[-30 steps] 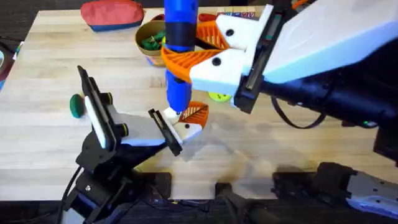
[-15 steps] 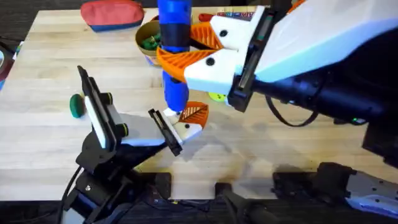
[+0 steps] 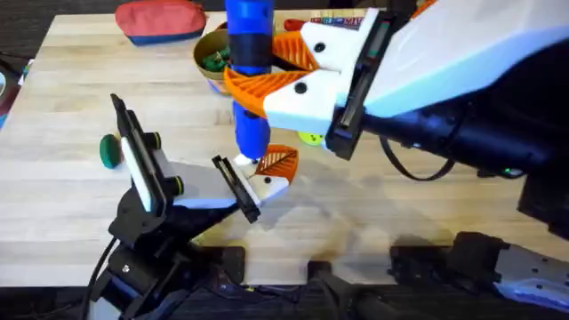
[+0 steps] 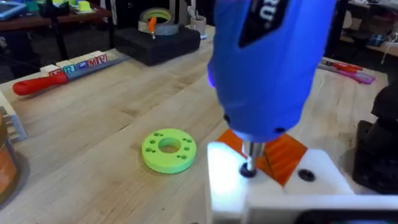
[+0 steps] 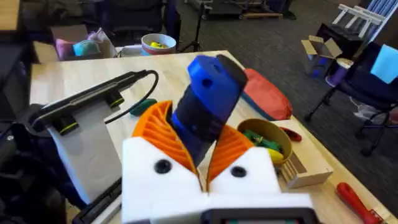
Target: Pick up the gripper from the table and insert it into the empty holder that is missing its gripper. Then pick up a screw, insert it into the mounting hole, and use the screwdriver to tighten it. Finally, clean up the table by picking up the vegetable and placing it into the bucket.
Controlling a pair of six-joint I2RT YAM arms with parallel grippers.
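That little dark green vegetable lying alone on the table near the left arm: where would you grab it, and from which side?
Probably straight down from above, pinching across its rounded middle. The vegetable lies low on bare wood, with open space on its far side and the left arm's links close beside it, so a sideways approach looks cramped. Its small, rounded body offers no handle, so the widest part seems the safest grip.

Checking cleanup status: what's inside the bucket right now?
The bucket holds green and yellow toy pieces. Its bottom is covered by them, and the screwdriver blocks part of it overhead. The vegetable lies on the table.
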